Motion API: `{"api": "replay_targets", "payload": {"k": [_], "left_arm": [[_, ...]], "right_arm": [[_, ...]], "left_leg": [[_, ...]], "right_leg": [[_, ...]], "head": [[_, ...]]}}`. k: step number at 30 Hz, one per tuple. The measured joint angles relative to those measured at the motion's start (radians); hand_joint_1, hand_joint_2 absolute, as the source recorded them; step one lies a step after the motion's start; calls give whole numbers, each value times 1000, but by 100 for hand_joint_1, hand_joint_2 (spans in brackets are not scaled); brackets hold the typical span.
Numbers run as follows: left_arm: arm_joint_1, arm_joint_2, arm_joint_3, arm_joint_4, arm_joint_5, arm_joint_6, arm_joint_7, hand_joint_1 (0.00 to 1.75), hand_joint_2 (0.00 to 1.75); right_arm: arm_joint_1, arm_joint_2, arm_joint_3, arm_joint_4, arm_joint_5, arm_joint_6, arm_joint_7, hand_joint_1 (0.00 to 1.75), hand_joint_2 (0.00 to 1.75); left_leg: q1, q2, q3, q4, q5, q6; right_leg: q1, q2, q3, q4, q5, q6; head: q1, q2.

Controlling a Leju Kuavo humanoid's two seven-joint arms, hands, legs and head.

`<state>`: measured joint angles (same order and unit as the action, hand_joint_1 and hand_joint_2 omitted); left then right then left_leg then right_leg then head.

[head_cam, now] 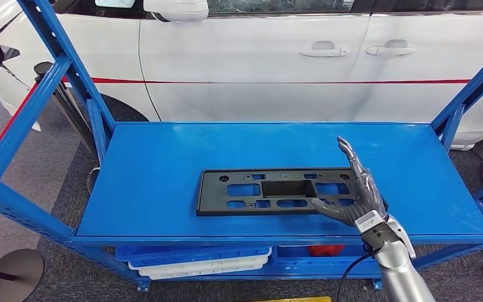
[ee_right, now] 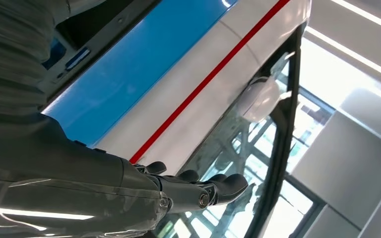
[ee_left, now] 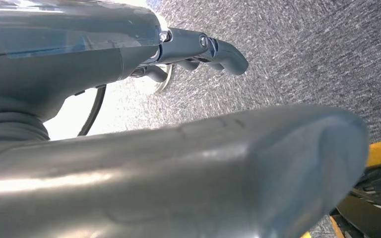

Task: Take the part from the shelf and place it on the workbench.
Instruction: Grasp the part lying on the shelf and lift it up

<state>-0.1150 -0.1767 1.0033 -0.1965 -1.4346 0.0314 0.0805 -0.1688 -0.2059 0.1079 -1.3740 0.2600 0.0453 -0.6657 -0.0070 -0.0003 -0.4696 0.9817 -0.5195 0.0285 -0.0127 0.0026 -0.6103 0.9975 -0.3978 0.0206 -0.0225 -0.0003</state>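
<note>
I am at the reaching step. One black part (head_cam: 275, 190), a flat slotted panel, lies on the blue shelf (head_cam: 157, 170). My right hand (head_cam: 356, 189) is moving above its right end, fingers (head_cam: 350, 154) straight and apart, thumb above the part's edge, nothing gripped yet. My left hand (ee_left: 198, 49) hangs over the grey floor (ee_left: 317, 54), fingers loosely curled, holding nothing. Next, I judge, the right hand must clamp that end. One white car (head_cam: 277, 56) stands behind.

A big white car (head_cam: 258, 63) stands on the far side, with a thin red stripe (head_cam: 277, 81) along its doors. Low down near the floor sit flat blue and white trays (head_cam: 195, 259). The grey carpet (head_cam: 19, 189) covers the floor on the left.
</note>
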Motion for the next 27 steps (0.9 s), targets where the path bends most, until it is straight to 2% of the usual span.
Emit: {"api": "replay_targets", "payload": {"k": [8,10,15,18,21,27], "left_arm": [[0,3,0,0,0,-1,0,0,0],[0,3,0,0,-1,-3,0,0,0],[-1,5,-6,0,-2,-6,1,0,0],[-1,6,-8,0,-2,-6,1,0,0],[-1,8,-8,0,-2,-6,1,0,0],[0,14,-8,0,-2,-7,1,0,0]], "right_arm": [[-1,-47,28,-69,-29,46,0,0,175],[-1,-56,31,-86,-58,98,0,0,175],[0,-75,9,-157,-157,328,0,0,175],[6,-77,-23,-199,-161,386,0,0,175],[24,-86,-26,-227,-123,359,0,0,175],[77,-137,58,-234,-11,208,0,0,175]], "left_leg": [[0,0,0,0,0,0],[0,0,0,0,0,0],[0,0,0,0,0,0],[0,0,0,0,0,0],[0,0,0,0,0,0],[0,0,0,0,0,0]], "right_leg": [[0,0,0,0,0,0],[0,0,0,0,0,0],[0,0,0,0,0,0],[0,0,0,0,0,0],[0,0,0,0,0,0],[0,0,0,0,0,0]], "head": [[0,0],[0,0],[0,0],[0,0],[0,0],[0,0]]}}
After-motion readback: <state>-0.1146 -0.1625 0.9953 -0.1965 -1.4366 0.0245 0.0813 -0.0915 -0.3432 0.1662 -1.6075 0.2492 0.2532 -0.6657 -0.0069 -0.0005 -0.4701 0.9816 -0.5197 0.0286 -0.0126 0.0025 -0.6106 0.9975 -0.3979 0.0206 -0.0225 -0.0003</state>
